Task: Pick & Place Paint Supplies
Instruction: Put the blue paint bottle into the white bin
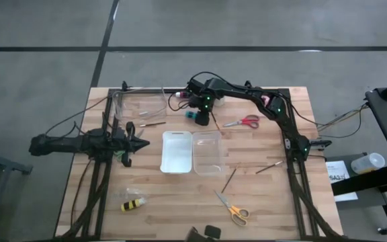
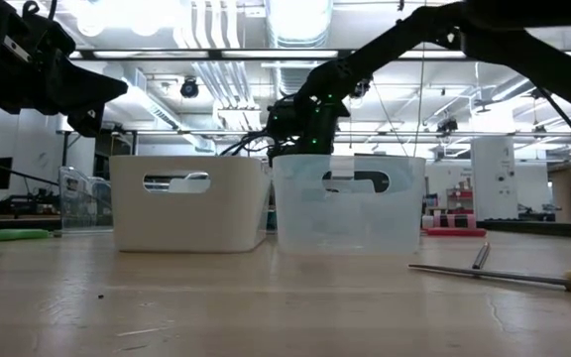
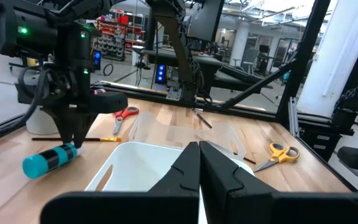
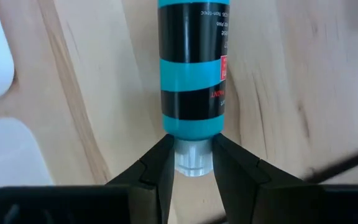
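Observation:
A teal paint bottle with black bands (image 4: 191,62) lies on the far middle of the table, and my right gripper (image 4: 194,155) is shut on its cap end. In the high view the bottle (image 1: 193,116) shows just beyond the white bin (image 1: 177,151) and the clear bin (image 1: 207,152). Red scissors (image 1: 244,122) lie to its right. My left gripper (image 1: 142,143) waits shut at the table's left, level, left of the white bin. A yellow-and-black bottle (image 1: 133,205) and yellow scissors (image 1: 233,210) lie near the front edge. My right gripper pinches the bottle's pale cap (image 4: 194,165) between its two fingers, at the bottle's very end. The fingers come steeply from above and stand across the bottle (image 3: 48,160). The bottle stretches away from them, close to level on the wood, with its teal end low.
A clear container (image 1: 140,104) stands at the far left. Thin brushes lie on the table: one (image 1: 230,179) and another (image 1: 271,167) right of the bins, and a third (image 1: 152,124) by the clear container. Bare wood shows along the front middle.

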